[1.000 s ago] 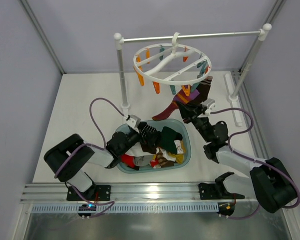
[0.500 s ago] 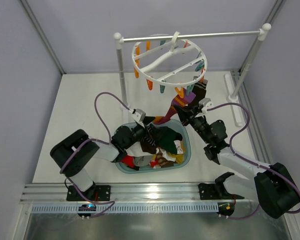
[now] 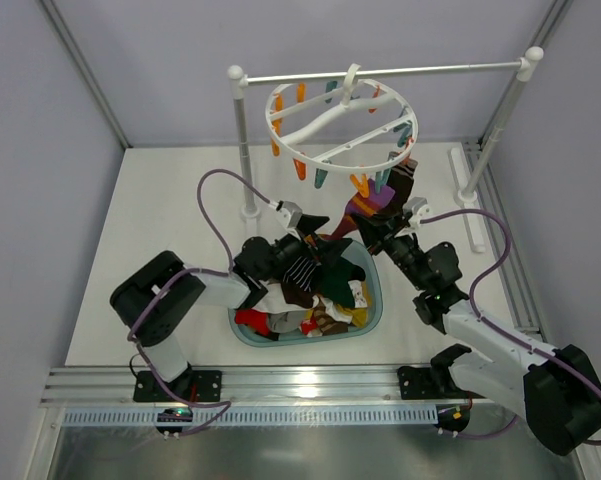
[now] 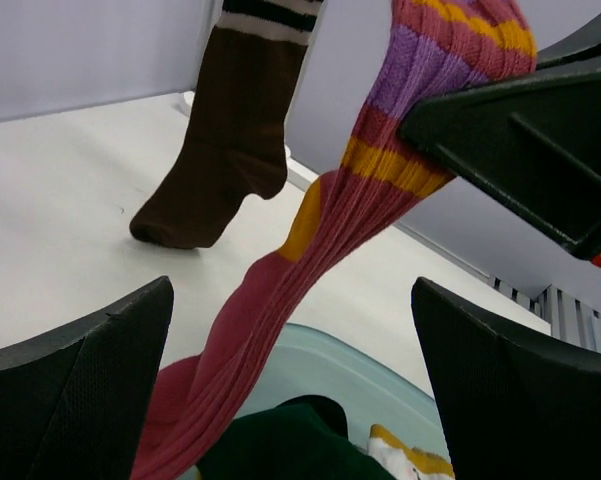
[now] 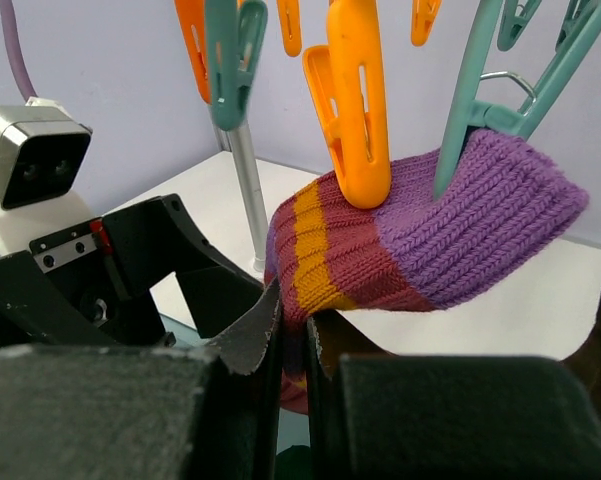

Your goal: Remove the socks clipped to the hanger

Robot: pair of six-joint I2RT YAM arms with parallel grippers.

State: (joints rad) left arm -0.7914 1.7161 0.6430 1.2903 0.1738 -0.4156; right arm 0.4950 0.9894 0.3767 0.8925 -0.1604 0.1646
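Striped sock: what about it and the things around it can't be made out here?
Left wrist view: the striped sock runs off the bottom edge beside the open left tool, so its toe is unseen.
Left wrist view: the brown sock is cut by the top edge, hiding its clip.
Right wrist view: the right tool pinches the striped sock; its own fingers hide how much fabric is caught.
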